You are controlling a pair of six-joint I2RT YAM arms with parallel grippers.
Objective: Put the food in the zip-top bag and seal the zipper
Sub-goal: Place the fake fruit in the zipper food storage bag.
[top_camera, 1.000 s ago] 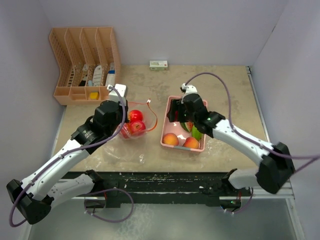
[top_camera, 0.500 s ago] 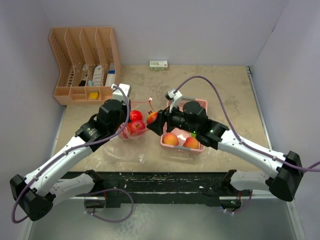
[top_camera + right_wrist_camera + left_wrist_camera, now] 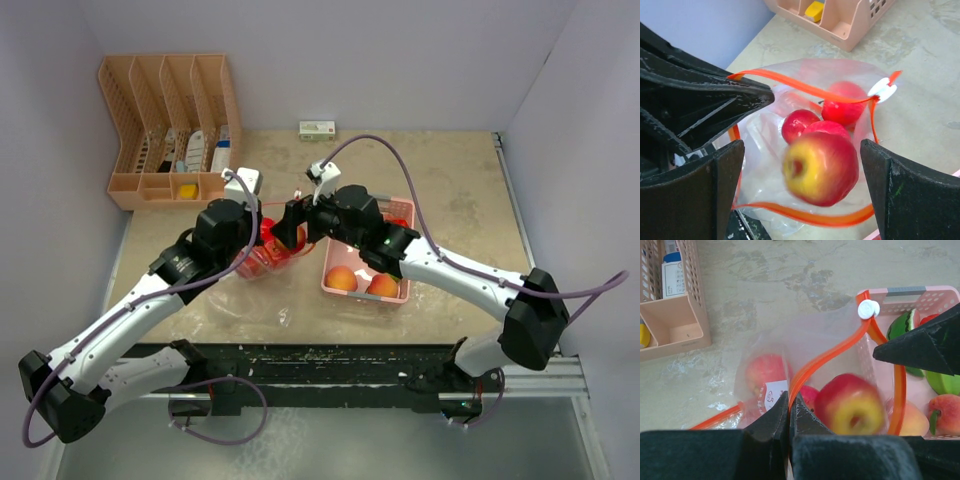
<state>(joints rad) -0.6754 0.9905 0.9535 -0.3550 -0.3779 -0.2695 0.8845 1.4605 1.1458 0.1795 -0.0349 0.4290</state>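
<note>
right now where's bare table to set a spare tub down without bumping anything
Widest bare patch: back right of the table, bordered by the box, the basket and the right edge. A smaller one lies between organizer and box. Crowded: the centre, where left claw and right claw meet over the bag.

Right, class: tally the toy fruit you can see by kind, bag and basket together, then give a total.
Apples: 4 (3 inside the bag, 1 blurred over its mouth)
Peaches: 2, in the basket
Green piece: 1, in the basket
Watermelon slice: 1, in the basket
Total: 8
</note>
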